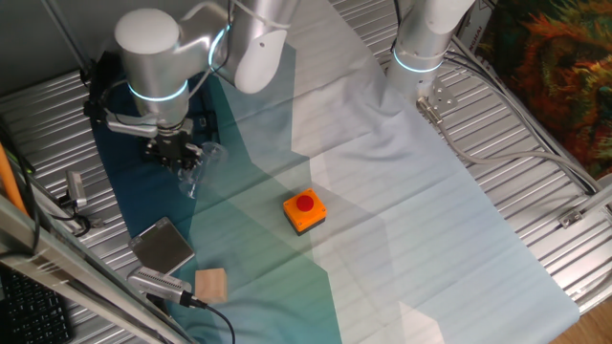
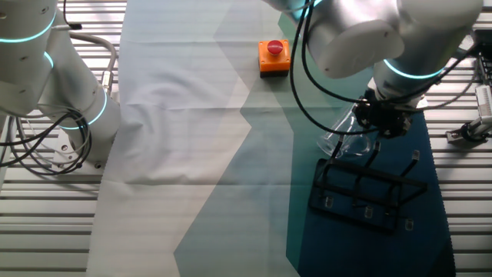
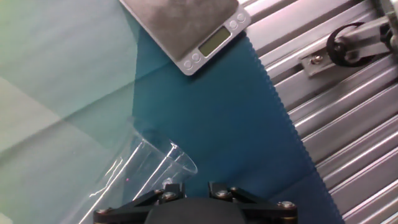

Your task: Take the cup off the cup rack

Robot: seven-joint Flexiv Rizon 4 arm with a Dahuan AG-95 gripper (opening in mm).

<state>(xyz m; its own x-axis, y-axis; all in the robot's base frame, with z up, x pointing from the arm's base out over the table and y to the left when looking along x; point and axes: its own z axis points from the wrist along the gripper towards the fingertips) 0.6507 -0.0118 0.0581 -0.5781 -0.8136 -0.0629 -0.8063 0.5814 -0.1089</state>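
The clear cup hangs tilted from my gripper, just above and left of the black wire cup rack, which stands on the dark blue cloth. The cup's lower end is close to the rack's rear pegs; I cannot tell whether it touches them. In one fixed view the cup shows faintly below the gripper. In the hand view the cup lies to the lower left, its rim running in between the fingertips. The gripper is shut on the cup's wall.
An orange button box sits mid-table, also in the other fixed view. A grey metal scale and a wooden block lie near the front left. The scale shows ahead in the hand view. A second arm stands at the far side.
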